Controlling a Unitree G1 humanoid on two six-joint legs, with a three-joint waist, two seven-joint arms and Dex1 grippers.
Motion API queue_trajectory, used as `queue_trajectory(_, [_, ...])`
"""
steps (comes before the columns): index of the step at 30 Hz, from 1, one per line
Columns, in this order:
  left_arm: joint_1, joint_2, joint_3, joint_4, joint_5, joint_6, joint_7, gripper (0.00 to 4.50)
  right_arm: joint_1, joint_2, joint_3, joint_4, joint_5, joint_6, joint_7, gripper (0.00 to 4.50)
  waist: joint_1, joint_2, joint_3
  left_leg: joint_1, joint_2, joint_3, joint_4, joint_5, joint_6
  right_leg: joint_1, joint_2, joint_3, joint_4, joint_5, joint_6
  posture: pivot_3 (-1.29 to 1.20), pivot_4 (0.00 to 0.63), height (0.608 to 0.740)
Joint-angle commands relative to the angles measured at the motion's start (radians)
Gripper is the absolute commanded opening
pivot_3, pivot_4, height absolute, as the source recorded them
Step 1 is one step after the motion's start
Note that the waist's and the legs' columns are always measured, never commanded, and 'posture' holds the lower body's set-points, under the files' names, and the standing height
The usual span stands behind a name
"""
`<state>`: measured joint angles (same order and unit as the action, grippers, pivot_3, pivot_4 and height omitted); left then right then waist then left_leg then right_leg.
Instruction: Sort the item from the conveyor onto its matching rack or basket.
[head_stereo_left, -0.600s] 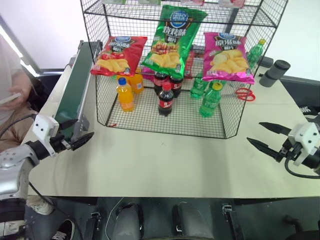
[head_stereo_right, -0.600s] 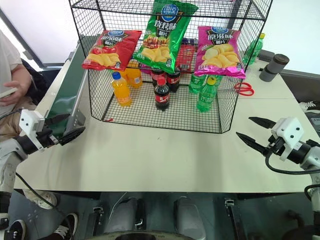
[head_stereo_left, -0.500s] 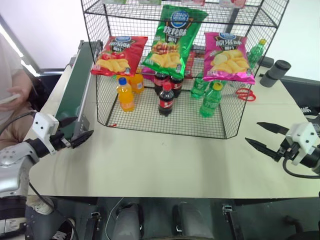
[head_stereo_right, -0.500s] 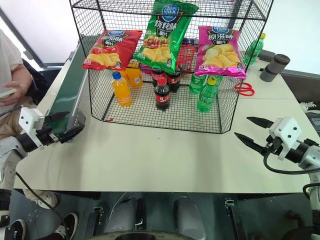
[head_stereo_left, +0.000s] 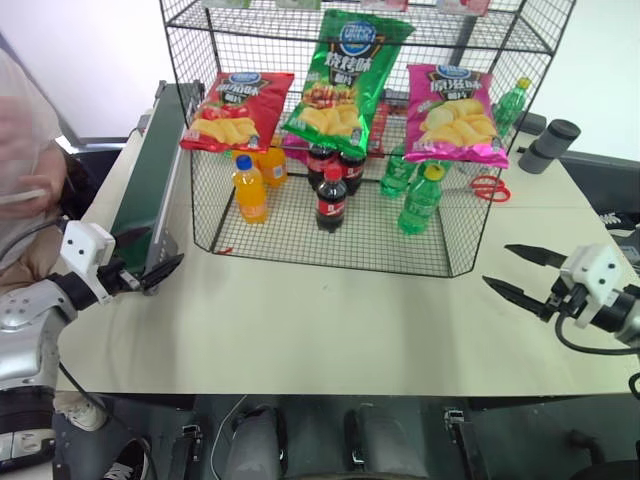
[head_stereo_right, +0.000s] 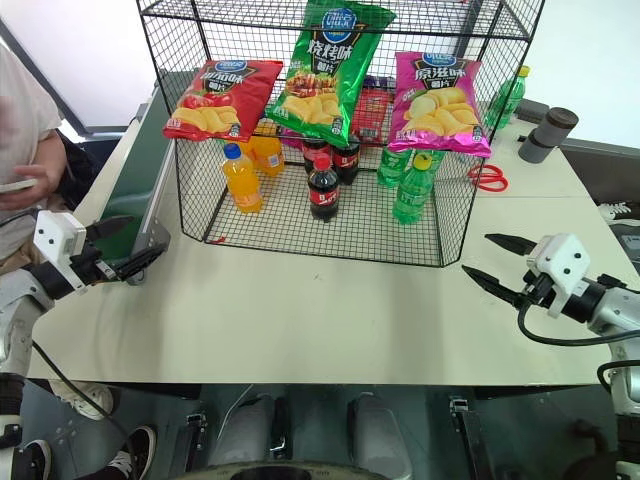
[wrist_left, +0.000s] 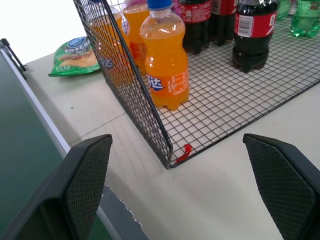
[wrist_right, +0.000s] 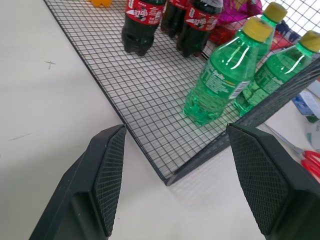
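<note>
Fingers of the left end effector (head_stereo_left: 150, 255) were spread wide and empty, hovering over the pale surface (head_stereo_left: 300, 320) beside the near end of the conveyor (head_stereo_left: 150, 170), which ran along the robot's left. The right end effector (head_stereo_left: 518, 272) was also spread with nothing between its fingers, held above the surface at the robot's right, near the front right corner of the rack (head_stereo_left: 330, 235).

On the rack's front mesh hung three chip bags in a row: a red bag (head_stereo_left: 238, 108) on the left, the green bag (head_stereo_left: 348, 80) in the middle and highest, and a pink bag (head_stereo_left: 455, 112) on the right. On the rack floor stood orange soda bottles (wrist_left: 165, 60), cola bottles (head_stereo_left: 333, 200) and green soda bottles (wrist_right: 227, 75).

Another small green packet (wrist_left: 75, 54) lay on the surface behind the rack, seen in the left wrist view. Red scissors (head_stereo_left: 490, 188) lay to the right of the rack. A person's sleeve (head_stereo_left: 25, 130) was at the far left.
</note>
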<state>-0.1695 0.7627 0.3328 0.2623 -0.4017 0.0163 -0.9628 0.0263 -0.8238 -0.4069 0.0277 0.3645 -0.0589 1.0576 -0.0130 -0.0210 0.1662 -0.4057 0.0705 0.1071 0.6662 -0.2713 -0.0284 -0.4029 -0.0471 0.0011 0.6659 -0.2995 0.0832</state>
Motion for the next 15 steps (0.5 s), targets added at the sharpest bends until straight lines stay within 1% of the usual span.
queue_trajectory(1, [-0.012,0.002,0.007,-0.009,0.004,-0.021,-0.002,4.5,-0.01,-0.008,-0.016,-0.006,0.009,-0.011,-0.011,3.33,0.0,0.0,0.0,0.0,0.0,0.0,0.0,0.0,0.0,0.0,0.0,0.0,0.0,0.0,0.0,0.0,0.15,0.74])
queue_trajectory(15, [-0.009,-0.009,-0.007,-0.011,0.006,-0.023,-0.007,4.5,-0.024,-0.007,0.008,-0.011,0.0,-0.009,-0.027,3.33,0.0,0.0,0.0,0.0,0.0,0.0,0.0,0.0,0.0,0.0,0.0,0.0,0.0,0.0,0.0,0.0,0.15,0.74])
